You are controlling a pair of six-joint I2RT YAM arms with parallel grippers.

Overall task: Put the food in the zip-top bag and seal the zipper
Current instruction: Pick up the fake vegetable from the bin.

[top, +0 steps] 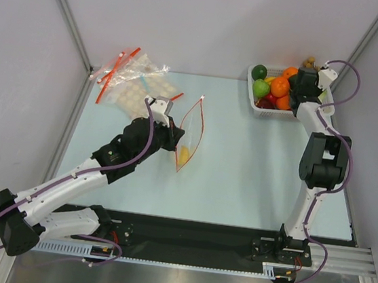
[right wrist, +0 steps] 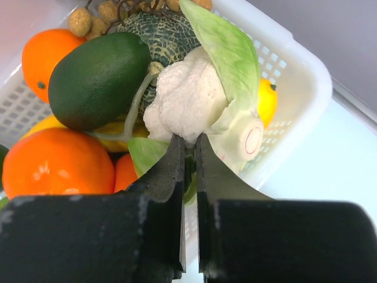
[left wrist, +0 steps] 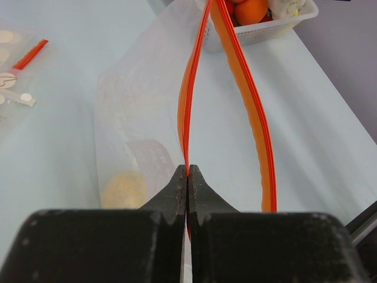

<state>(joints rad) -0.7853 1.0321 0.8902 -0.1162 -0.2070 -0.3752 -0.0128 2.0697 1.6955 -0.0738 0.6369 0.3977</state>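
The clear zip-top bag (top: 190, 140) stands on the table with its mouth held open. My left gripper (top: 170, 137) is shut on one side of its red-orange zipper strip (left wrist: 186, 118); the other side (left wrist: 254, 118) bows away to the right. A yellow piece (left wrist: 122, 188) lies inside the bag. My right gripper (top: 305, 84) is over the white basket (top: 255, 102), and its jaws (right wrist: 188, 141) are closed on the leaf of the pale leafy piece (right wrist: 188, 97). Oranges (right wrist: 56, 162), a dark green piece (right wrist: 97, 79) and a yellow lemon (right wrist: 268, 100) lie around it.
Crinkled disc-dotted bags with red strips (top: 131, 80) lie at the back left, close behind the left arm. The basket (right wrist: 294, 65) sits at the table's back right corner, near the wall. Metal frame posts run along both sides.
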